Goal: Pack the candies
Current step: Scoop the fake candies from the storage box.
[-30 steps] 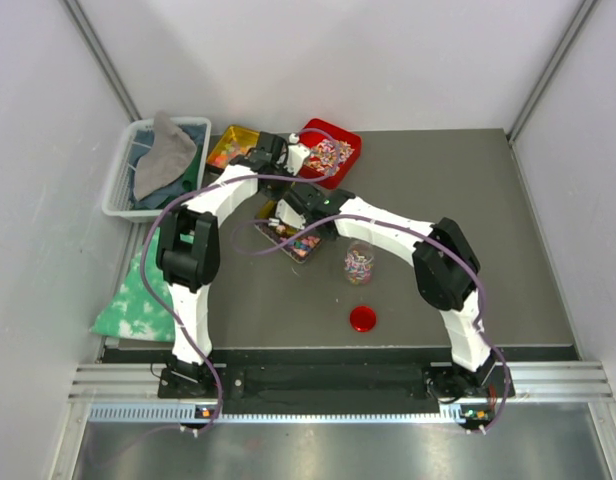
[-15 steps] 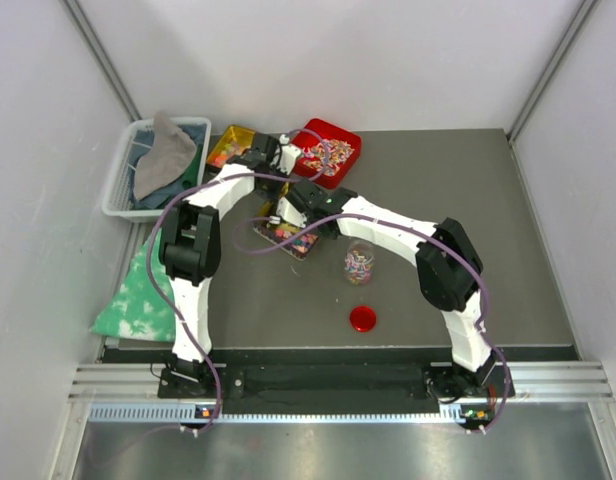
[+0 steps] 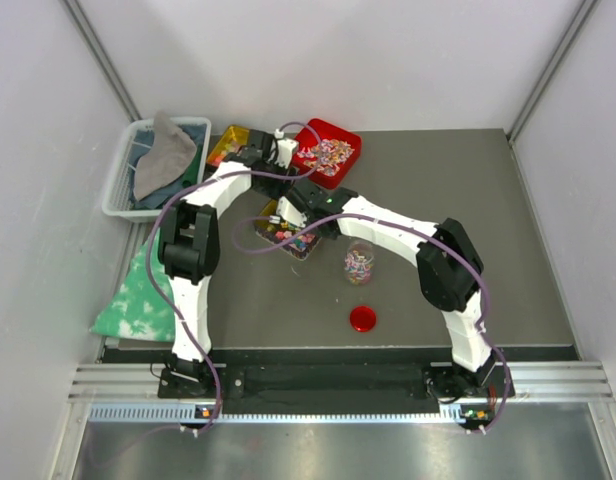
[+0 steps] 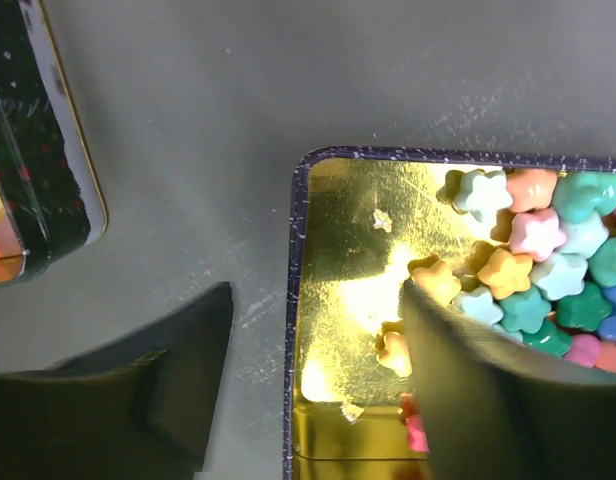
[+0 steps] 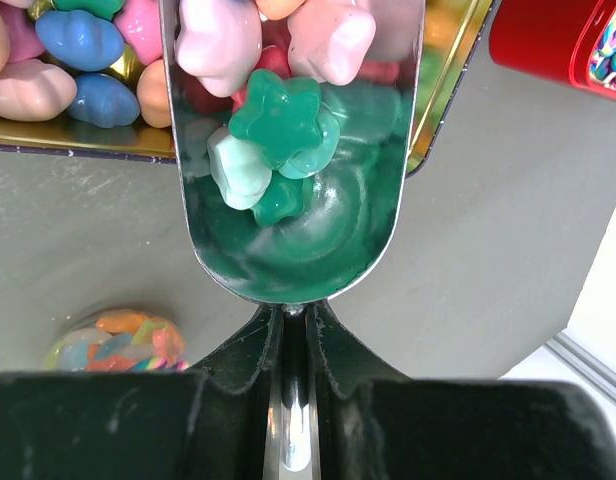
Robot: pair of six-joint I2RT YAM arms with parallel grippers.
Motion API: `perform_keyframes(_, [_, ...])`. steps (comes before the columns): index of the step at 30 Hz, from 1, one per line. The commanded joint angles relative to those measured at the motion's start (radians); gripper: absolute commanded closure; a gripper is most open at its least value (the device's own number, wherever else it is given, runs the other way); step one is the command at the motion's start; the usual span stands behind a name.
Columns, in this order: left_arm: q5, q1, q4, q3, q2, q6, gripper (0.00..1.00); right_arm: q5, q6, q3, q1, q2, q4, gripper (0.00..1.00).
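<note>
- We class this site as a robotics laboratory test cell, not a home or a shop.
- Plain white panel walls point(image 3: 318, 60) enclose a grey table point(image 3: 488, 220) on three sides.
- An aluminium rail point(image 3: 118, 385) runs along the near edge, where the left arm point(image 3: 188, 250) and right arm point(image 3: 448, 265) are mounted.
- Purple cables point(image 3: 150, 240) run exposed along both arms.
</note>
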Motion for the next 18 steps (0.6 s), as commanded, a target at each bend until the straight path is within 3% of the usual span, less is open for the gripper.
perform_keyframes(1, [0.036,0.023,0.041,0.046,0.003,-0.045,0.16,0.002,0.019,0.036,-0.008,-0.086,0.032,1.00])
perform_keyframes(4, [0.049,0.041,0.042,0.053,0.003,-0.068,0.01,0.007,0.022,0.054,-0.008,-0.097,0.035,1.00])
perform_keyframes(18, [0.230,0.166,-0.001,0.119,-0.027,-0.185,0.01,-0.051,0.108,0.008,-0.038,-0.224,0.072,1.00])
